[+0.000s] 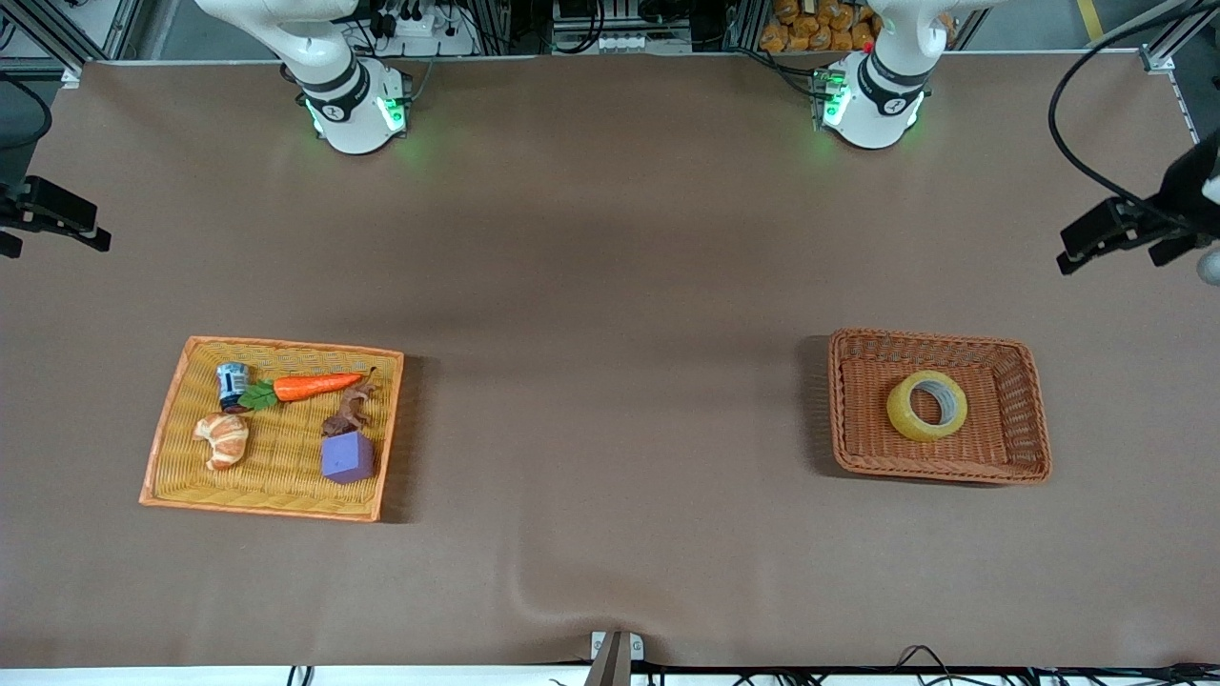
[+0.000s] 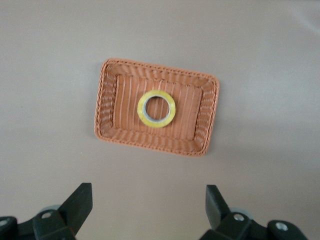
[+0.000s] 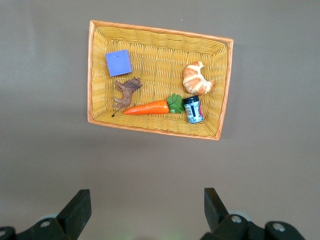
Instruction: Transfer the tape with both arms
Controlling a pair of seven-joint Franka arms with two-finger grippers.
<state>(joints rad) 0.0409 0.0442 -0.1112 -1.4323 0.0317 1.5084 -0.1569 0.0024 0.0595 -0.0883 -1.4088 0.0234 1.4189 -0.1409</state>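
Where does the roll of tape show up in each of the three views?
Front view: the tape lies in the brown wicker basket at the left arm's end of the table.
Left wrist view: the tape sits mid-basket, above the open left end effector.
Right wrist view: not in it.
Shared landmark: the brown wicker basket, in the front and left wrist views.

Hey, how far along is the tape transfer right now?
Nothing looks done yet. The tape lies in the brown basket at the left arm's end. The left gripper and right gripper hang open and empty, high over the table. Pickup, handover and placing all remain.
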